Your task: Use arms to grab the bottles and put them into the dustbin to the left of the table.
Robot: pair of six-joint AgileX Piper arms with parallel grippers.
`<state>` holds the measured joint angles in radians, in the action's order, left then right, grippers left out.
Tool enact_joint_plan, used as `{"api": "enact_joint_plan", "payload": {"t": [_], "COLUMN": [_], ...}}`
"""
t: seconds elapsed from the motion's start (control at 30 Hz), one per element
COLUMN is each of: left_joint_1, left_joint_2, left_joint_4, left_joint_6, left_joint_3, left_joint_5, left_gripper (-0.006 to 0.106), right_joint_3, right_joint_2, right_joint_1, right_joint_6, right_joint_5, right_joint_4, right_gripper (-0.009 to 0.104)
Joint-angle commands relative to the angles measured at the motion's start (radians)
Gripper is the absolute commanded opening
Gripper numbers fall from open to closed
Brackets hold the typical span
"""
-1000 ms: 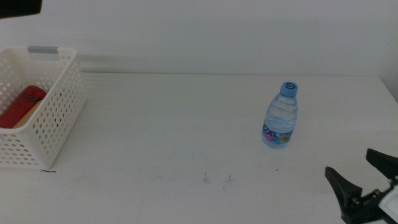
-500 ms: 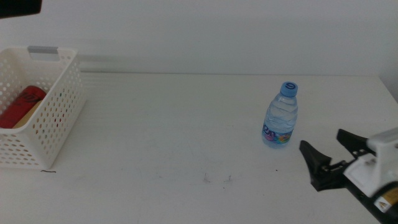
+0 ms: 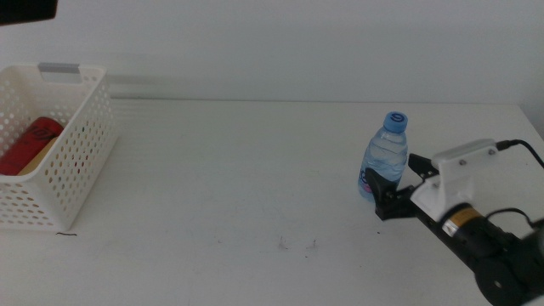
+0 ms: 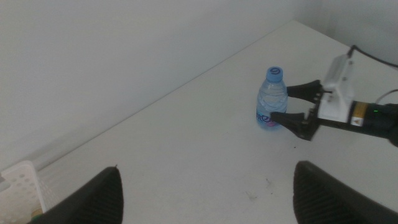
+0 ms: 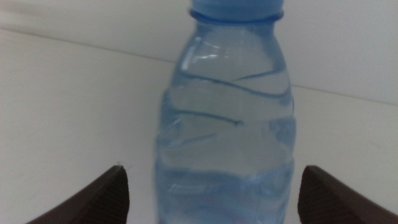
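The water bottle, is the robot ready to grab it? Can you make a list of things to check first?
1. Water bottle standing upright on the table: ok.
2. Right gripper open, one jaw on each side of the bottle: ok.
3. Jaws closed on the bottle: not ok; the right wrist view shows both jaws apart from it.
4. Dustbin has room: ok; a red can lies inside with space above it.
5. Table between bottle and dustbin free of things to bump: ok, only small specks show.
6. Left gripper out of the way: ok; it is open, well back from the bottle.
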<state>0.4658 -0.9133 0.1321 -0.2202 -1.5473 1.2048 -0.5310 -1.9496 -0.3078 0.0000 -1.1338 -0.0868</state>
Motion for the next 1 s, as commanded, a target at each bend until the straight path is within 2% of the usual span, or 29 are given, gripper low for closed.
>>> {"api": "enact_joint_plan", "payload": {"t": [0.0,0.13,0.17,0.2,0.23,0.3,0.33,0.47,0.63,0.7,0.97], "left_joint_1": [0.003,0.003,0.003,0.003,0.003,0.003,0.003,0.003,0.003,0.003,0.003], "left_joint_2": [0.002,0.002,0.002,0.002,0.002,0.002,0.002,0.002,0.002,0.002,0.002], "left_joint_4": [-0.002,-0.002,-0.002,-0.002,-0.002,-0.002,-0.002,-0.002,-0.002,-0.002,-0.002], "left_joint_6": [0.012,0.012,0.012,0.012,0.012,0.012,0.012,0.012,0.012,0.012,0.012], "left_joint_3": [-0.002,-0.002,-0.002,-0.002,-0.002,-0.002,-0.002,-0.002,-0.002,-0.002,-0.002], "left_joint_5": [-0.013,-0.013,-0.013,-0.013,-0.013,-0.013,-0.013,-0.013,-0.013,-0.013,-0.013], "left_gripper": [0.094,0.094,0.094,0.094,0.094,0.094,0.094,0.094,0.094,0.094,0.094], "right_joint_3": [-0.054,-0.136,-0.152,-0.165,-0.176,-0.2,-0.217,-0.353,-0.679,-0.814,-1.12], "right_joint_2": [-0.045,-0.117,-0.129,-0.133,-0.133,-0.124,-0.121,-0.123,-0.194,-0.254,-0.455], "right_joint_1": [-0.001,-0.003,-0.006,-0.013,-0.024,-0.058,-0.083,-0.187,-0.285,-0.312,-0.389], "right_joint_6": [0.0,0.0,0.0,0.0,0.0,0.0,0.014,0.018,0.043,0.045,0.045], "right_joint_5": [-0.011,-0.01,-0.005,0.008,0.035,0.063,0.065,0.107,0.426,0.498,0.574], "right_joint_4": [0.019,0.026,0.021,0.019,0.012,0.012,0.016,0.034,0.026,0.025,0.023], "right_gripper": [0.09,0.089,0.085,0.075,0.058,0.01,-0.001,0.004,0.004,0.004,0.004]}}
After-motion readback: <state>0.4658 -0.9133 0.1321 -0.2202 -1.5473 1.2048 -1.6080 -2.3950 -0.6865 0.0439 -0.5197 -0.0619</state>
